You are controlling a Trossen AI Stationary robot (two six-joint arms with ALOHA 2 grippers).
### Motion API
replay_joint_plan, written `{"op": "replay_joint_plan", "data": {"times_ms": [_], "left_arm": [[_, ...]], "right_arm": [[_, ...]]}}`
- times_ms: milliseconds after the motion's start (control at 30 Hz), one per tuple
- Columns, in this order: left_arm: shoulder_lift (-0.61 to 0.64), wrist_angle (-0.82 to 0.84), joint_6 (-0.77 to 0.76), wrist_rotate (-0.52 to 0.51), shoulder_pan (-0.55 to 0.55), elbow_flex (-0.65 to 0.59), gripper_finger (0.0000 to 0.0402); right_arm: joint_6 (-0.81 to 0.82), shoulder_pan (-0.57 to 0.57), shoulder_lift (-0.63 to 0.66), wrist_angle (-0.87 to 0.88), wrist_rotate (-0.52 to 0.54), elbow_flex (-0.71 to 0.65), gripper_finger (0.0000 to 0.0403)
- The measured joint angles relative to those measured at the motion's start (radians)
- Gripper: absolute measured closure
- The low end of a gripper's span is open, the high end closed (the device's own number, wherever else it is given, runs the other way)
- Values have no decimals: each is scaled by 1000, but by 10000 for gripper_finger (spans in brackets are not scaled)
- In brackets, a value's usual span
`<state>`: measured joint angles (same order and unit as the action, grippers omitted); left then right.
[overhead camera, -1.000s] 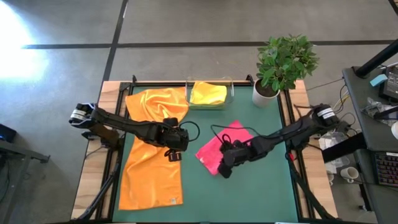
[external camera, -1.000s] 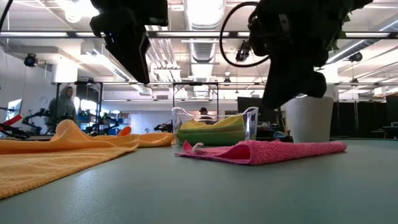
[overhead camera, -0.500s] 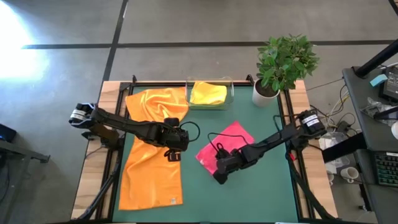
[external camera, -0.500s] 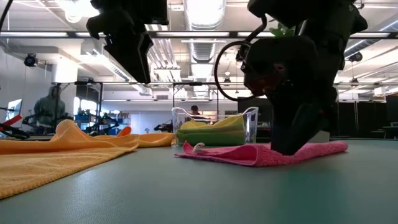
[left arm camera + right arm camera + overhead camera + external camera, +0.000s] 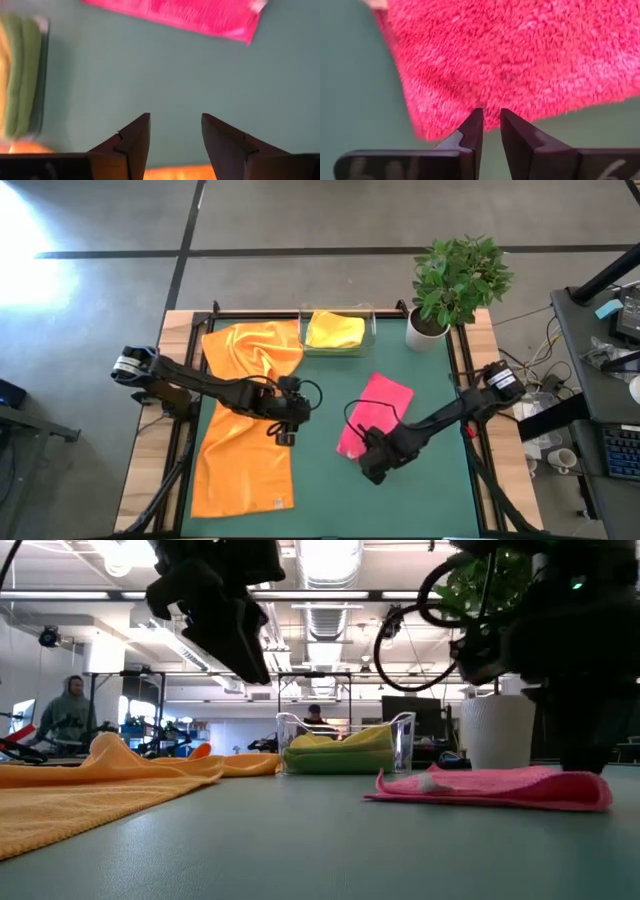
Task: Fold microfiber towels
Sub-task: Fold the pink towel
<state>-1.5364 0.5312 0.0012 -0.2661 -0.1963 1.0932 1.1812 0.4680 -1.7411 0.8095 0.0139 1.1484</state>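
Small label (image 5: 430, 781) on hot pink towel (image 5: 372, 415), apparently unreadable

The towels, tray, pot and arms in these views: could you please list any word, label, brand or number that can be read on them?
No text can be read in any view.
Orange towel: a small tag at its near corner, too small to read.
Pink towel: a pale tag at one corner, nothing legible.
Tray, plant pot, left gripper and right gripper: no markings seen.

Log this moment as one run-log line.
step: folding pink towel | right gripper: jaws nearly closed at towel's near edge | left gripper: open, empty, beside orange towel
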Motion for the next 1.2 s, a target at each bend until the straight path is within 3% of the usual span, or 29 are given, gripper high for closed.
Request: {"op": "replay_joint_plan", "data": {"times_ms": [200, 400, 733, 1200], "left_arm": [[-6, -253, 72, 74, 0, -55, 240], [-15, -460, 142, 102, -1, -87, 240], [-114, -558, 199, 165, -13, -36, 240], [-351, -569, 277, 169, -81, 97, 240]], "right_arm": [[-3, 59, 28, 14, 18, 53, 344], [12, 150, 84, 40, 192, 102, 344], [161, 318, 232, 171, 478, 78, 344], [222, 394, 260, 116, 510, -74, 344]]}}
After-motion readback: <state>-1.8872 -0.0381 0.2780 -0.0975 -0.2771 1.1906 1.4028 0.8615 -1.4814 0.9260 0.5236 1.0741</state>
